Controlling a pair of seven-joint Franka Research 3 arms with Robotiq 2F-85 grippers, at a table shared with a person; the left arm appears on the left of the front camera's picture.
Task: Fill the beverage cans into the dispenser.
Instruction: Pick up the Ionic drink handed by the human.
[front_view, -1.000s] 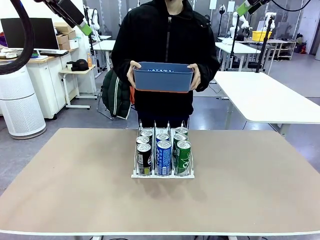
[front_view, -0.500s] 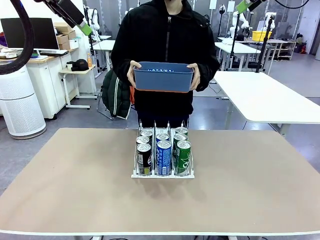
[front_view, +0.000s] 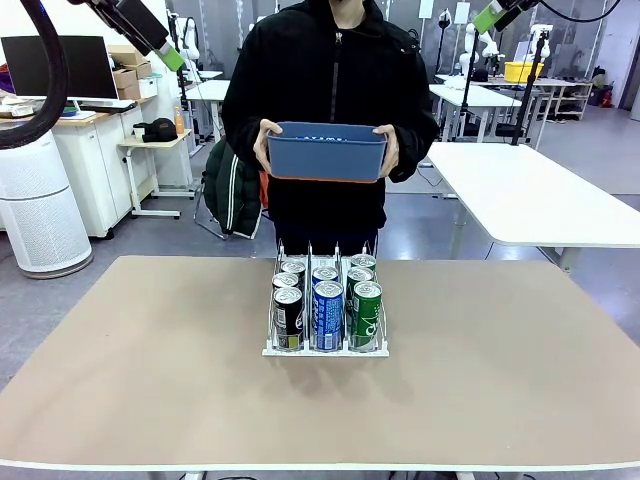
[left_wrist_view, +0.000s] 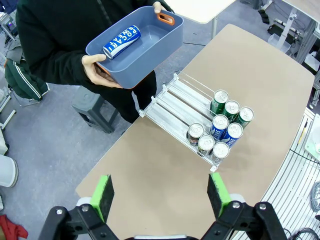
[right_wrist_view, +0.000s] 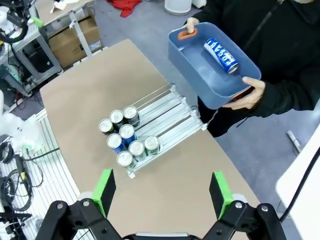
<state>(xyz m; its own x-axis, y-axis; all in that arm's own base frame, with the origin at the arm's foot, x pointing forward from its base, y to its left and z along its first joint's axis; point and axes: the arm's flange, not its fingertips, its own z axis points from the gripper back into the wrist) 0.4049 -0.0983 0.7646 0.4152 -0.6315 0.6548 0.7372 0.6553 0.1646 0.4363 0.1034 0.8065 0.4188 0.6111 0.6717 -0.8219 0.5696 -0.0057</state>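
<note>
Change in the last second: none. Tub, cans and both arms unmoved; filling stands paused.
Dispenser (left_wrist_view: 177, 100): centre of table (front_view: 150, 360), toward far edge.
Beverage cans (front_view: 328, 310): eight, three in each outer lane and two in the middle one, at the robot-side end; black/silver, blue, green.
Blue can (left_wrist_view: 121, 41): lies in person's blue tub (left_wrist_view: 150, 37).
Left gripper (left_wrist_view: 160, 192), right gripper (right_wrist_view: 162, 192): jaws spread wide, empty, high above the table.

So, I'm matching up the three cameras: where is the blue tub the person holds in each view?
Front view: blue tub upper centre, above the dispenser.
Left wrist view: blue tub top, left of centre; dispenser at its lower right.
Right wrist view: blue tub upper right; dispenser at its lower left.
Shared landmark: the dispenser on the table.
</note>
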